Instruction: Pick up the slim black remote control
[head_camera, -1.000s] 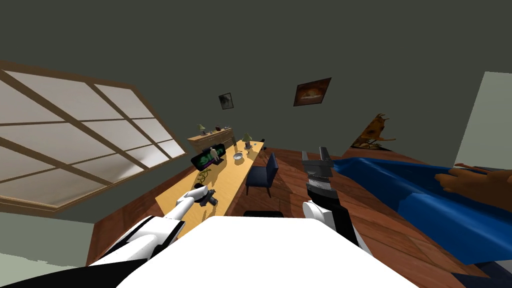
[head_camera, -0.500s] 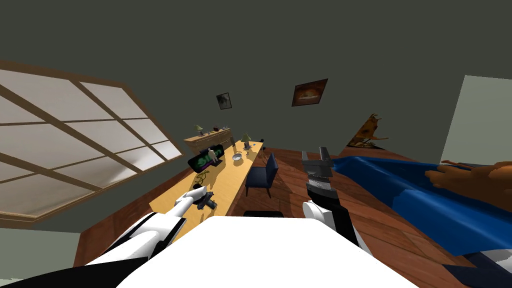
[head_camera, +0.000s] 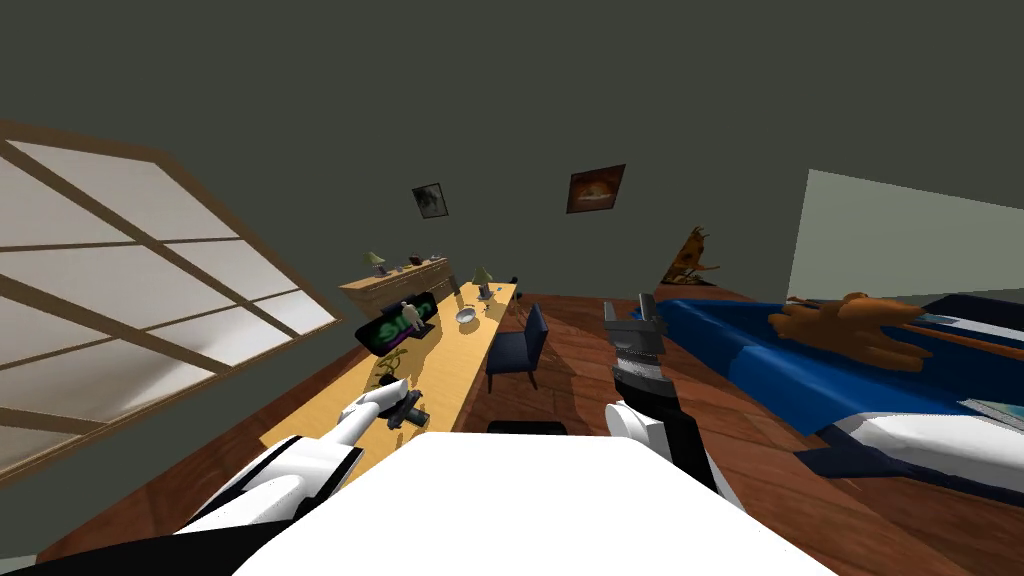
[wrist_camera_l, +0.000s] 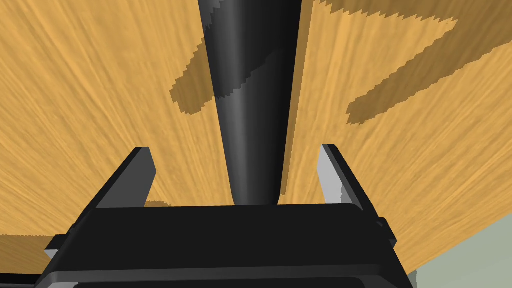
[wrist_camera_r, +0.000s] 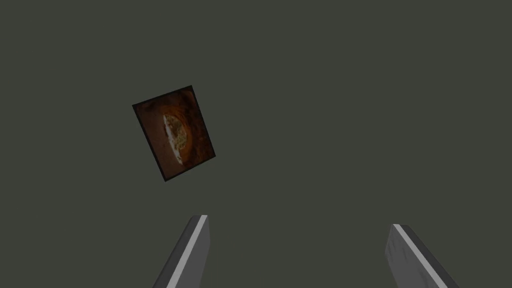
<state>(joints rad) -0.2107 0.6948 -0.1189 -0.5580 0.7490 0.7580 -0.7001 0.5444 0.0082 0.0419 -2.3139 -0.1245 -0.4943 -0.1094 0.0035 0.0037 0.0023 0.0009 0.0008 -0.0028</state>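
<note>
Black and slim, the remote control (wrist_camera_l: 250, 100) lies on the wooden counter (wrist_camera_l: 100, 75) between the spread fingers of the left hand (wrist_camera_l: 235, 147), untouched, lower left of centre in the head view. Right of centre the right hand (wrist_camera_r: 297, 220) is raised, fingers apart.

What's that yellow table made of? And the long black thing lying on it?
The table looks like light wood, matte: fine grain streaks run along it. The slim black remote looks like smooth plastic, though I can't be sure: plain dark surface, no grain, a soft pale sheen down its length.
</note>
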